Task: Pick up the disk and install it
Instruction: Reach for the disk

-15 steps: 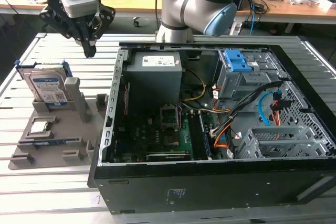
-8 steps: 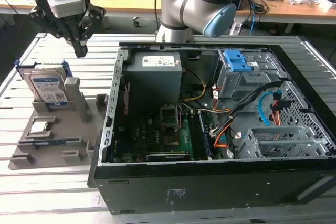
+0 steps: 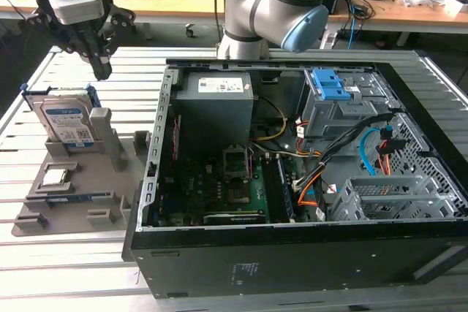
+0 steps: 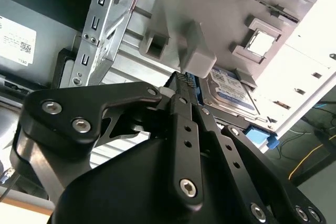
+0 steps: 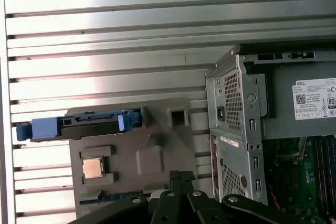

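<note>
- Jaws pinched narrow, holding nothing; disk (image 3: 67, 122) stands upright below them, apart;
- likely rigid, weighty, shock-sensitive; I'd grip its blue-framed long edges.

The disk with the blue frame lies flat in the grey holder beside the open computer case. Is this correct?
Not quite. The disk does not lie flat: it stands on its edge in the grey holder beside the open computer case, as the exterior view shows.
</note>
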`<state>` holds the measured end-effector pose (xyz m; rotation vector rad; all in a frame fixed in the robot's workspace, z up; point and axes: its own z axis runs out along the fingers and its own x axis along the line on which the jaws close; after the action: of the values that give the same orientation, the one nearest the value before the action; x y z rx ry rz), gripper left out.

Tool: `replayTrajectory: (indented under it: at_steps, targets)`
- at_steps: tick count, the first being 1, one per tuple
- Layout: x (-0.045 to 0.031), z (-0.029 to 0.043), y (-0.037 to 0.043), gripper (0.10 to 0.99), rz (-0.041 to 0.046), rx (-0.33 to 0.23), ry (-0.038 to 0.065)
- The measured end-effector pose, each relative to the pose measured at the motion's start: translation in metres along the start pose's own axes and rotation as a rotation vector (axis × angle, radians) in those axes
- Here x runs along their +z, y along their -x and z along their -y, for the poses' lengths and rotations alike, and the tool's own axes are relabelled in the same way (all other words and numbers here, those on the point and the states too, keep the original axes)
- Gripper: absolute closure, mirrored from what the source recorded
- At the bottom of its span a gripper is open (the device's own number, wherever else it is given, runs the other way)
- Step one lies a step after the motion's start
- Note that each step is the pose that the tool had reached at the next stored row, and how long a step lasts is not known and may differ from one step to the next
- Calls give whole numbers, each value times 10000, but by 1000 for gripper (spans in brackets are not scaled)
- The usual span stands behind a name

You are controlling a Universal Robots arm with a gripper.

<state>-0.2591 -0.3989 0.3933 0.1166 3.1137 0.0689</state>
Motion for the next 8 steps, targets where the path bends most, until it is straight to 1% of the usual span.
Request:
replayTrajectory:
  at_steps: [6,8]
  targets:
    - [-2,6,-80,980,1,-1,1]
    - [-3,9,-126,980,0,-1,0]
